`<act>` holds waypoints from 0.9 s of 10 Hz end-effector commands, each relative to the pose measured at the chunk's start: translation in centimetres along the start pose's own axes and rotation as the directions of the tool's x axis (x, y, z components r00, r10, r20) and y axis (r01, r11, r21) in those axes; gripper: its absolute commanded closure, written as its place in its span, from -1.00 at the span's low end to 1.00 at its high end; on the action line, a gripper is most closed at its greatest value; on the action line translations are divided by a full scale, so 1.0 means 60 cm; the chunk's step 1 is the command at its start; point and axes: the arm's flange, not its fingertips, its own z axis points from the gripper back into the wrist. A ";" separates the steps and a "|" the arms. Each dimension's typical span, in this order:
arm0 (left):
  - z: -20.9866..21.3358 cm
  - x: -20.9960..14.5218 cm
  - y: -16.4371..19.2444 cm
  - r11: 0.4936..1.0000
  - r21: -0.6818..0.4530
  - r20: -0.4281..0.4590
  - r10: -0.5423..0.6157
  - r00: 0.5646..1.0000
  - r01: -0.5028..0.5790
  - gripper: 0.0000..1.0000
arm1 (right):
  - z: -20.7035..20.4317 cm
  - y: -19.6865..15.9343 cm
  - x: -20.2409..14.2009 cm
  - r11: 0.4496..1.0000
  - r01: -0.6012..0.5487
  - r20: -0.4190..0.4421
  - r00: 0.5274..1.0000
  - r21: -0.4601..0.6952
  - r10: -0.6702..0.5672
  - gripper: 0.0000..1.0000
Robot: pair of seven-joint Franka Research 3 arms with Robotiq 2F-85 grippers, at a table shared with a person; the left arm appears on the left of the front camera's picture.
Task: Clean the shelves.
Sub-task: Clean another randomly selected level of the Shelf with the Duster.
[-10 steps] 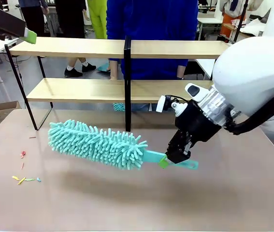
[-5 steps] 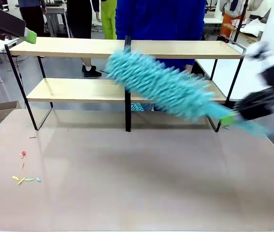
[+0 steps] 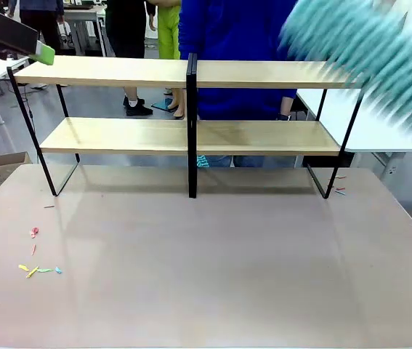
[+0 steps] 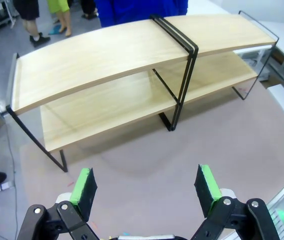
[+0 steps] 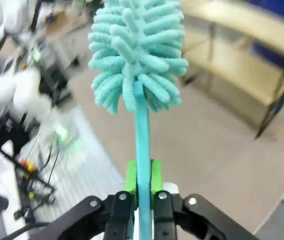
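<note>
The shelves (image 3: 118, 71) stand across the far half of the table, two light wooden boards on a black frame with a centre post. A fluffy teal duster (image 3: 365, 54) streaks, blurred, above the right end of the top board. In the right wrist view my right gripper (image 5: 142, 184) is shut on the duster's (image 5: 136, 55) thin teal handle, with the shelves (image 5: 232, 55) off to the upper right. My left gripper (image 3: 43, 52) hovers by the top board's left end. In its wrist view the left gripper (image 4: 146, 187) is open and empty, above the shelves (image 4: 131, 55).
Small coloured scraps (image 3: 35, 269) lie on the brown table (image 3: 206, 276) at the front left. A person in blue (image 3: 235, 43) stands close behind the shelves. A cardboard box (image 3: 6, 166) sits on the floor at left; a white table (image 3: 380, 131) stands at right.
The duster has swung from low over the table up and to the right, to above the top board's right end. The right arm has left the front view. The left gripper stays put.
</note>
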 end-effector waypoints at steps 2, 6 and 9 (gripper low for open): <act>0.002 0.000 0.001 1.000 0.007 0.001 -0.002 1.000 0.002 -1.00 | 0.000 0.000 0.000 1.000 0.000 0.000 1.000 0.000 0.000 0.75; 0.002 0.000 0.001 1.000 0.007 0.001 -0.002 1.000 0.002 -1.00 | 0.011 -0.044 0.024 0.998 -0.006 0.117 0.993 -0.070 0.014 0.75; 0.002 0.000 0.001 1.000 0.007 0.001 -0.002 1.000 0.002 -1.00 | 0.007 -0.062 0.114 0.986 -0.162 0.072 0.984 -0.027 0.163 0.75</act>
